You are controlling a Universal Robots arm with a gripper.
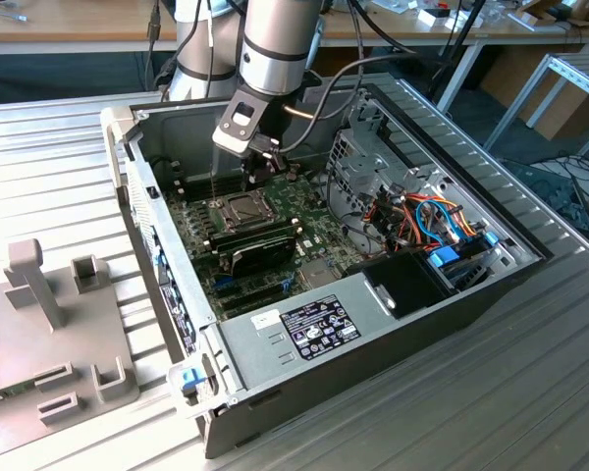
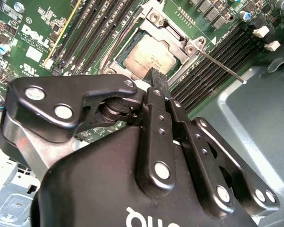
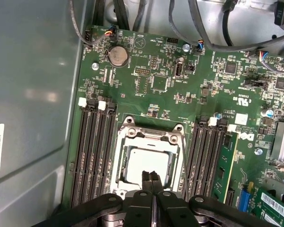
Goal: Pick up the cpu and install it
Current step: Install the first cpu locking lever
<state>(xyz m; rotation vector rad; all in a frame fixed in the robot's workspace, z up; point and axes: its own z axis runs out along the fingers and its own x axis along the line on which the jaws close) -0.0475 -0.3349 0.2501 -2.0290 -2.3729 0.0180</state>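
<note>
one cpu (image 3: 144,161) lying in the socket (image 3: 149,130), gripper (image 3: 151,176) pinched shut over it

the open computer case (image 1: 304,402) is lying on its side. that is leaving the green motherboard (image 3: 146,101) facing up, so the arm can be reaching straight down onto the socket. the gripper is hovering just above the socket, over one edge of the chip. its two fingers (image 2: 158,85) are pressing together with nothing showing between them, so it is likely carrying nothing. the memory slots (image 3: 92,156) are flanking the socket on both sides. the socket's metal frame is appearing to lie down around the chip, leaving its dull silver top showing. the cpu is resting flat and square inside the socket, which suggests the placing is already done. a thin lever (image 2: 222,67) is sticking out beside the socket; whether it is latched i cannot tell.
</note>
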